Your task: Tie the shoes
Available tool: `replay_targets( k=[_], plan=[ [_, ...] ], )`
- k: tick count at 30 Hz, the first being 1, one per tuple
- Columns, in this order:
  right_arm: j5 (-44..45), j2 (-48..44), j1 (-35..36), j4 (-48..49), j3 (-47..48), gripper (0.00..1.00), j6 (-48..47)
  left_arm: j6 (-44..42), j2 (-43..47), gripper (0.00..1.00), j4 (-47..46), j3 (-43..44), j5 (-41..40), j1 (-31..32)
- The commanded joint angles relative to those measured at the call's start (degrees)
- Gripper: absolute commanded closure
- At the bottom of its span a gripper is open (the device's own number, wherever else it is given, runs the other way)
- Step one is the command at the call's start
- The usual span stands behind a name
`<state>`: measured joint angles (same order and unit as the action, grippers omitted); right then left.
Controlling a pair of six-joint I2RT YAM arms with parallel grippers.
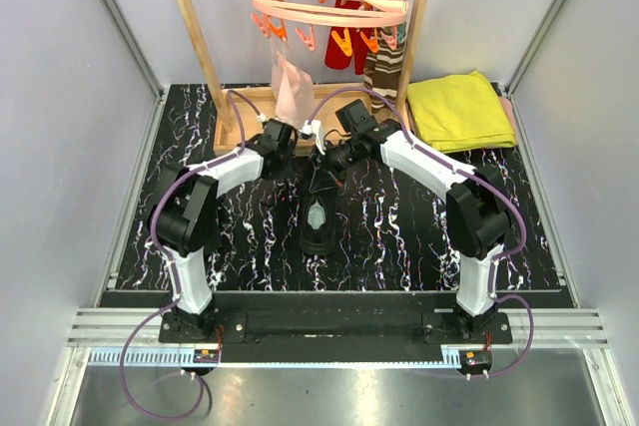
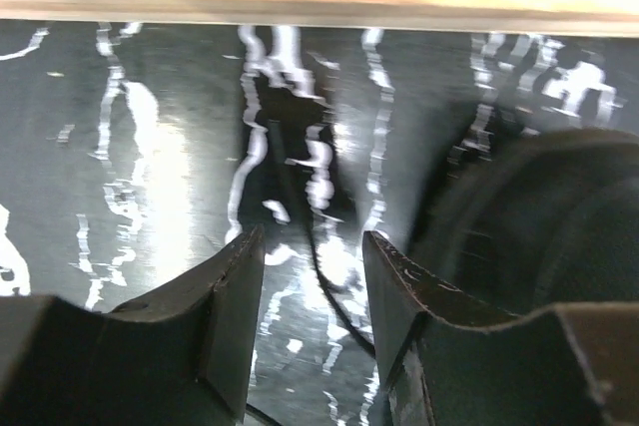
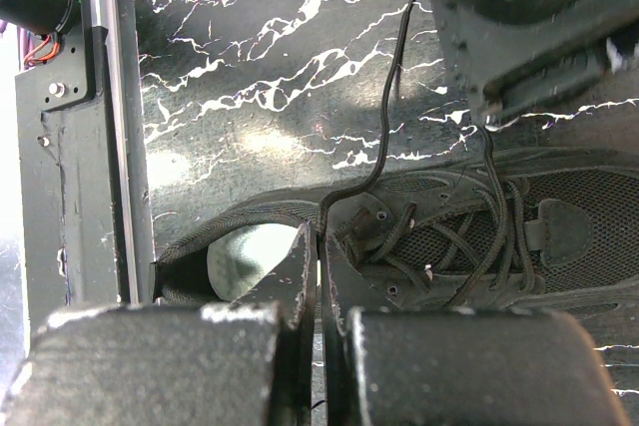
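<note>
One black shoe (image 1: 318, 224) with a pale insole lies mid-table, heel toward me; a second shoe is out of view. In the right wrist view the shoe (image 3: 469, 236) lies under my right gripper (image 3: 321, 238), which is shut on a thin black lace (image 3: 384, 122) just above the insole (image 3: 240, 258). That lace curves up away from the shoe. My left gripper (image 2: 315, 281) is open low over the table, with a second lace strand (image 2: 334, 296) lying between its fingers, apart from both. In the top view the left gripper (image 1: 298, 147) and the right gripper (image 1: 325, 159) are close together behind the shoe.
A wooden frame (image 1: 235, 137) with two upright posts stands right behind the grippers. A pink peg hanger (image 1: 329, 2) holds a pale cloth, red items and striped brown socks (image 1: 382, 72). A yellow towel (image 1: 459, 112) lies at the back right.
</note>
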<state>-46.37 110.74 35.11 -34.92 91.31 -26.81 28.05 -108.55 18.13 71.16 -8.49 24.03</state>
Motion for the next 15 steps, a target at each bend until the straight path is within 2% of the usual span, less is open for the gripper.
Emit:
replay_targets(
  k=[1, 8, 15],
  plan=[
    [-0.21, -0.26, 0.57, 1.26, 1.15, 1.00, -0.88, -0.45, 1.68, 0.53, -1.96, 0.92, -0.73, 0.75],
    [0.14, -0.26, 0.57, 1.25, 0.98, 1.00, -1.23, 0.16, -2.19, 0.58, 0.85, 1.88, -2.84, 0.67],
    [0.66, -0.35, 0.57, 1.26, 0.71, 1.00, -1.23, 1.29, -3.42, 0.71, 4.72, 0.13, -3.29, -0.21]
  ],
)
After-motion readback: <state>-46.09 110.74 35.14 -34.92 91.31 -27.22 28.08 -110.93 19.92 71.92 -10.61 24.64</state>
